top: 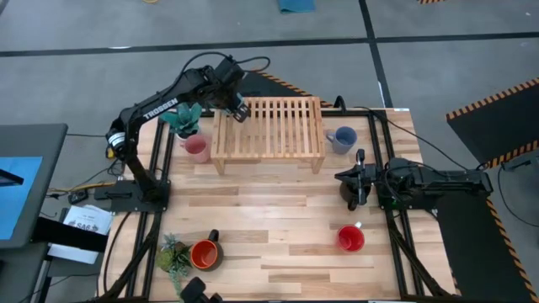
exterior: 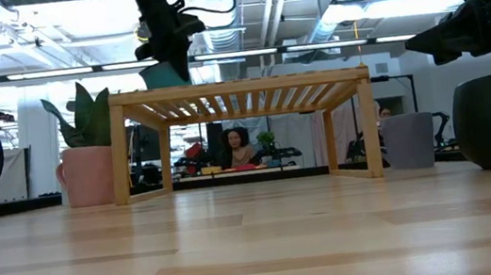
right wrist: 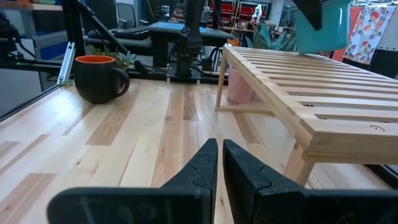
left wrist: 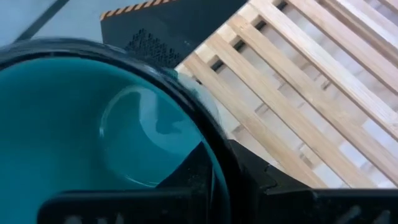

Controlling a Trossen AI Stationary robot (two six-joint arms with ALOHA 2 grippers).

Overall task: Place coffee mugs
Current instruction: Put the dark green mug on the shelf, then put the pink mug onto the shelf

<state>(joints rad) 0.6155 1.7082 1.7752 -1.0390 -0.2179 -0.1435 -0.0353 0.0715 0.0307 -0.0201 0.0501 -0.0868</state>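
Note:
My left gripper is shut on a teal mug over the far left corner of a wooden slatted rack. In the low view the mug hangs close over the rack's top; whether its base touches the slats, I cannot tell. On the table stand a pink mug left of the rack, a grey-blue mug right of it, a red mug at the near right, and a black mug with an orange inside at the near left. My right gripper waits shut at the table's right side, touching nothing. My left gripper grips the teal mug by its rim and wall, one finger inside the mug and one outside. The fingers come slanting down from the table's left. The mug stays upright, its mouth up, below the fingers.
A green plant stands by the rack's far left leg, close to the left arm, and another plant beside the orange-lined mug. The table's middle, in front of the rack, is bare wood. People sit in the room beyond.

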